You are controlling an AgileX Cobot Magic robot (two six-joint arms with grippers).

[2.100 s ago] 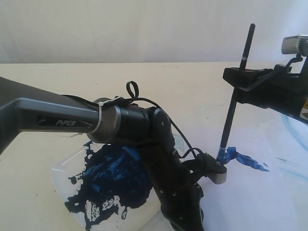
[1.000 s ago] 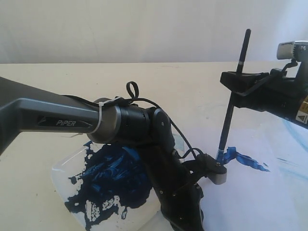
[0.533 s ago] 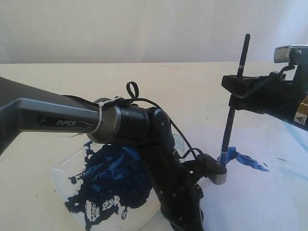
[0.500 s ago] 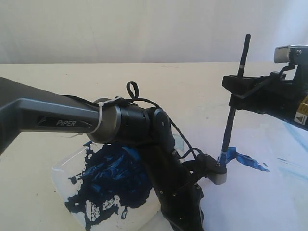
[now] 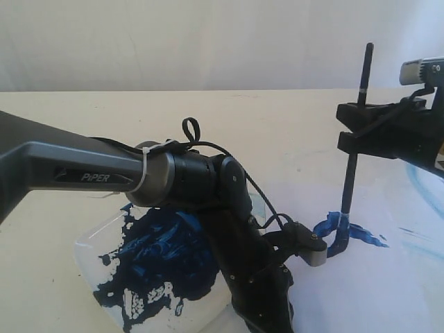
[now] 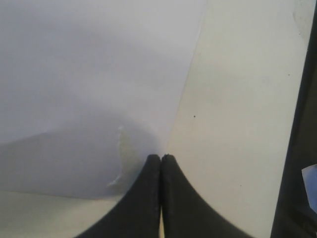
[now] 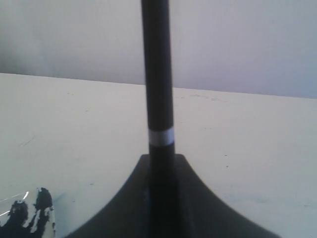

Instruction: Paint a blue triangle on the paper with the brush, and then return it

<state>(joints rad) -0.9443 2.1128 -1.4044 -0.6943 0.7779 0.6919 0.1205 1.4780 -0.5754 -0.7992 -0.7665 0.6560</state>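
Exterior, brush axis: the brush (image 5: 352, 173) stands near upright, handle end up and leaning slightly right, bristle end down on the paper (image 5: 374, 291)
Exterior, brush place: its tip sits at the near side of the blue triangle (image 5: 350, 230) strokes
Exterior, right claw: the right gripper (image 5: 348, 127) is clenched across the shaft, well above the paper
Exterior, room: a silver cap (image 5: 317, 257) on the left arm (image 5: 104, 170) is just beside the tip; bare paper lies open to the right; the paint dish (image 5: 84, 243) lies left, beyond that arm
Exterior, change: half a second ago the shaft stood farther left; it and the claw have shifted right, leaving a dark curved stroke
Left wrist, left claw: the left gripper (image 6: 161, 159) is clenched, tips together, nothing seen between them, at the paper's (image 6: 89, 74) edge beside the tabletop (image 6: 237, 99)
Right wrist, brush: the brush (image 7: 157, 89) rises from the right gripper (image 7: 161, 168), its silver band (image 7: 161, 137) just above the clamp; the dish's dark puddle (image 7: 29, 213) shows in one corner
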